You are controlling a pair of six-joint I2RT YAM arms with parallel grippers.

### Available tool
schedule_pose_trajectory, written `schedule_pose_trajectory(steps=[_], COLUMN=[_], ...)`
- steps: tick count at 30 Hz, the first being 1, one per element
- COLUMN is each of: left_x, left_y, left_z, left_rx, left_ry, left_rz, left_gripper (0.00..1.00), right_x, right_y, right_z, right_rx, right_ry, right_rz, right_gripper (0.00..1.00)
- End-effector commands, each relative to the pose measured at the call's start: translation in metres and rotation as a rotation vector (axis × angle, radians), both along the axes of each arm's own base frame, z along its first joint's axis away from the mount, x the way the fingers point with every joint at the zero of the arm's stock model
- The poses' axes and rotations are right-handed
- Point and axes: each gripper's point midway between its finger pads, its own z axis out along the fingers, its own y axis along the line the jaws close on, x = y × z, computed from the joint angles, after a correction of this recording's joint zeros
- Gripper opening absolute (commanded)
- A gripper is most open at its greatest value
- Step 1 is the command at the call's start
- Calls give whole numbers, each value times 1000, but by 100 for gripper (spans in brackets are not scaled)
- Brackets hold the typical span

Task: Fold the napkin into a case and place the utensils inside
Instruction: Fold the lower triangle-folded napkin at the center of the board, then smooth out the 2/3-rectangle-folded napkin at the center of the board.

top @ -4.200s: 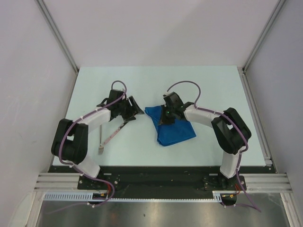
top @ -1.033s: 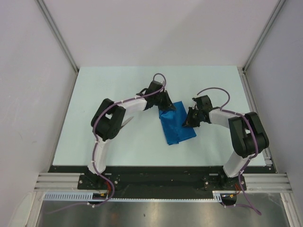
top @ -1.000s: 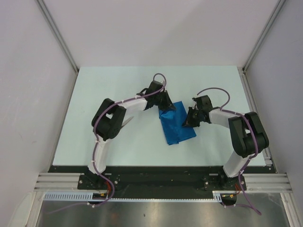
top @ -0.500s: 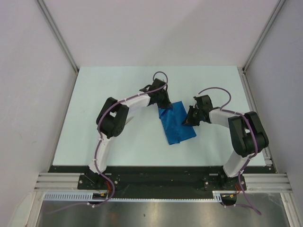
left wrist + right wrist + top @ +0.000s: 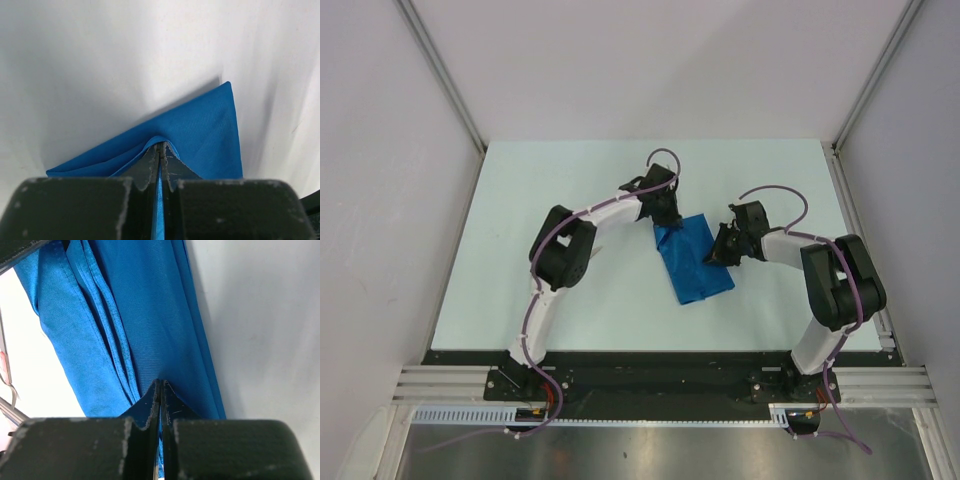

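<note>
Top external view shows the folded napkin (image 5: 692, 262) on the worktop (image 5: 570, 300), left gripper (image 5: 663, 227) clamped on its far corner and right gripper (image 5: 719, 254) closed on its middle, likely keeping it taut for the next fold.

left fingers (image 5: 146, 172) pinched closed | right fingers (image 5: 147, 407) pinched closed

A pale, faintly mint-white desk (image 5: 570, 170) fills a booth closed in by a plain white back wall (image 5: 660, 60) and side walls (image 5: 380, 200). Slanted aluminium posts (image 5: 440, 75) mark the rear corners. A black strip (image 5: 660, 360) borders the near edge, with a brushed metal plate (image 5: 660, 450) below. The light is even, the shadows soft.
</note>
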Motion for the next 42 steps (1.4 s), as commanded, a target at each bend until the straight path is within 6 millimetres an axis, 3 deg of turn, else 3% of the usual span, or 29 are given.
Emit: schedule_pose_trajectory(steps=[1, 4, 7, 8, 12, 15, 16, 17, 22, 24, 28, 31, 34, 38, 41, 42], left_x=[24, 31, 29, 25, 11, 0, -3, -9, -23, -25, -23, -19, -14, -5, -4, -1], left_y=[4, 12, 7, 1, -5, 3, 5, 10, 24, 27, 21, 18, 16, 20, 25, 26], left_z=[32, 39, 49, 64, 90, 109, 111, 115, 105, 89, 73, 61, 53, 58, 72, 78], left_rx=[45, 91, 62, 24, -56, -70, -71, -73, -99, -103, -111, -106, -102, -70, -65, -75], left_ry=[-132, -148, -166, -176, -208, -227, -227, -225, -174, -132, -93, -65, -58, -100, -147, -176], left_rz=[1, 9, -19, -47, -93, -96, -97, -97, -102, -103, -121, -118, -121, -117, -125, -129], left_gripper=[6, 5, 7, 9, 22, 30, 30, 30, 18, 14, 9, 8, 7, 8, 16, 23], right_x=[1, 2, 0, 0, 2, 4, 5, 3, -5, -10, -20, -29, -38, -50, -64, -64], right_y=[-2, -1, -1, -1, 1, 0, -1, -2, -3, 3, 15, 20, 19, -7, -17, -21], right_z=[-8, -7, -6, -6, 3, 15, 18, 21, 38, 40, 43, 43, 42, 31, 29, 35], right_rx=[-12, -6, -7, -6, -1, -5, -14, -19, -21, 7, 36, 29, 24, -85, -91, -89], right_ry=[8, 10, 13, 11, -6, -34, -47, -46, -75, -67, -54, -44, -36, 13, 26, 7], right_rz=[-4, 4, 7, 11, 29, 38, 49, 53, 93, 127, 166, 188, 188, 89, 28, 7], right_gripper=[0, 0, 0, 0, 0, 0, 2, 12, 30, 35, 37, 45, 54, 58, 60, 61])
